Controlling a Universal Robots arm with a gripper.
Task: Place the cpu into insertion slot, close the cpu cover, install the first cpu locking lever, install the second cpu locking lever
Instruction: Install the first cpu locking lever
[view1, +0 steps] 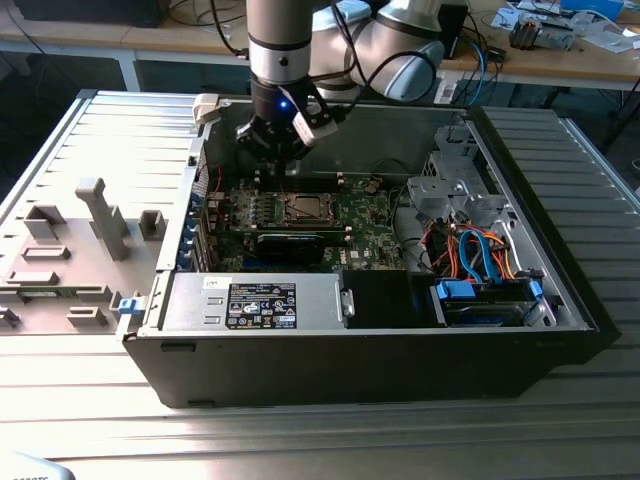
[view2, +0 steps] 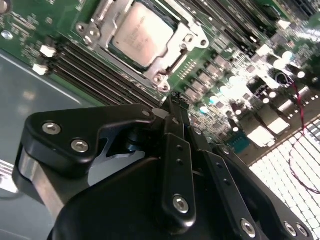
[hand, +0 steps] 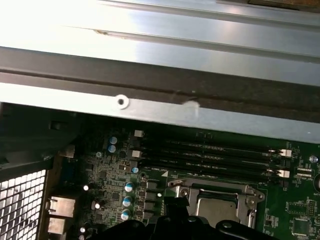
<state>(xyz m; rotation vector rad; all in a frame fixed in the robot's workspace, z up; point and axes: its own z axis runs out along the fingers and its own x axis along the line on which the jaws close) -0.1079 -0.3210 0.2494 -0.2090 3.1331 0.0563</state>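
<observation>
Arm upright over the case's far-left part, gripper (view1: 283, 150) pointing down above the motherboard (view1: 362, 222), fingers (view2: 176, 150) pressed together, holding nothing. cpu (view2: 141, 34) sits in the insertion slot (view1: 304, 209), cpu cover (view2: 165, 75) down around it.

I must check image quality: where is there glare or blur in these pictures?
Second wrist view: board beside the cpu washed out by glare, gripper blurred. First wrist view: case wall overexposed. Exterior view: evenly lit, case interior dim.
</observation>
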